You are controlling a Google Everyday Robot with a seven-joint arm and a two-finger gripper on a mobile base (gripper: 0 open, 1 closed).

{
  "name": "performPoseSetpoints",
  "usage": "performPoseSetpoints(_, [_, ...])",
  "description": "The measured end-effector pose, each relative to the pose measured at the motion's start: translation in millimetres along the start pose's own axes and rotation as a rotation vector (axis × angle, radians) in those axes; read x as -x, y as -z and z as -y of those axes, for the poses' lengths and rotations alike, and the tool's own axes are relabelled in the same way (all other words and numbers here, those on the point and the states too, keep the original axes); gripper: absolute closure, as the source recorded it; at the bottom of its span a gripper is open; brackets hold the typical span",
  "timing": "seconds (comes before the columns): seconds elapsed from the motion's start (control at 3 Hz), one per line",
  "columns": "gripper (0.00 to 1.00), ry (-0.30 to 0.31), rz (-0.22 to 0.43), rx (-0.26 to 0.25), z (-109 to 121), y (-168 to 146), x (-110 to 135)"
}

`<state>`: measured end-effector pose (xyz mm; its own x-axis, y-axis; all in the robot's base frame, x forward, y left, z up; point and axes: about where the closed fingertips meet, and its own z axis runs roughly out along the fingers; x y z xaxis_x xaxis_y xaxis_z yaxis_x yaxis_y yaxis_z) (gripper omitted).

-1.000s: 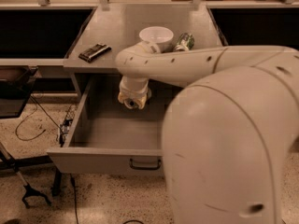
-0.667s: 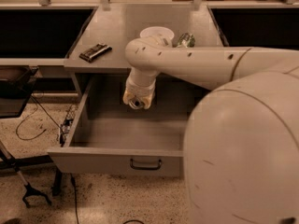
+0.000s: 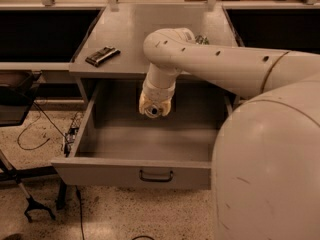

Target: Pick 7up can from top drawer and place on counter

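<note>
The top drawer (image 3: pixel 135 170) is pulled wide open, and the part of its floor that shows is bare. My gripper (image 3: pixel 155 107) hangs at the end of the pale arm, over the back middle of the drawer and just below the counter's front edge. The counter (image 3: pixel 130 31) is the flat grey top behind it. A small shiny object with green on it (image 3: pixel 202 39) peeks out from behind the arm on the counter. I cannot tell whether it is the 7up can. No can shows inside the drawer.
A dark flat device (image 3: pixel 102 55) lies on the counter's left front. Dark recessed bays (image 3: pixel 45 34) flank the counter. Cables (image 3: pixel 35 134) and a black stand foot (image 3: pixel 37 209) lie on the speckled floor at left. My own pale body (image 3: pixel 270 174) fills the right side.
The arm has swung up and to the right over the counter and now hides the white bowl. The gripper end has shifted slightly right over the drawer.
</note>
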<state>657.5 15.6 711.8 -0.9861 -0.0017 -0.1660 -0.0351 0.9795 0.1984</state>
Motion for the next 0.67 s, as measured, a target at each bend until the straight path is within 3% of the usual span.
performPoseSetpoints(0.33, [1.00,0.000,0.000,0.000,0.0,0.0,0.0])
performPoseSetpoints(0.67, [1.00,0.050,0.020,0.056,1.6,11.5,-3.3])
